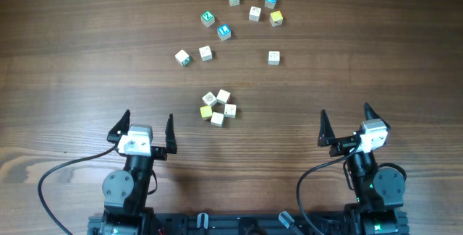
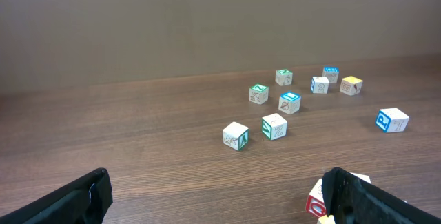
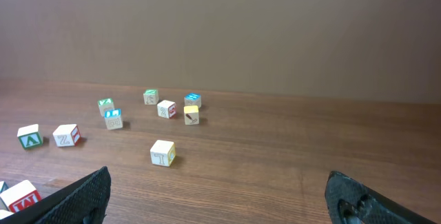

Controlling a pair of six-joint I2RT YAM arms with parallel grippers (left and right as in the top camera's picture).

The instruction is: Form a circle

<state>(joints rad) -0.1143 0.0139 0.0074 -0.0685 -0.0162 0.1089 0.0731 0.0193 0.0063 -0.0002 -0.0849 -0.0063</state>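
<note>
Wooden letter cubes, four cream and one yellow, already sit as a tight little circle on the bench. It lies ahead of both tools and between them, nearer the left tool than the right tool. Both tools hover high at the near edge with jaws spread wide, holding nothing and well apart from every cube.

The circle looks closed but pinched: its cubes touch or nearly touch, and the hole in the middle is barely there. I judge the step in hand to be rounding it out, or checking it before leaving it.

The left tool has the shorter reach, so it suits the work. Come in from above with the jaws narrowed so that one finger meets one cube. Push each cube outward from the centre a little at a time, going round in order so the gaps stay even. A sideways pinch risks sweeping the neighbours.

The yellow cube, on the side facing the left tool, is the easiest first touch. Farther ahead lie loose cubes with green and blue faces, well apart from the circle; leave them and keep the arm's path off them
</note>
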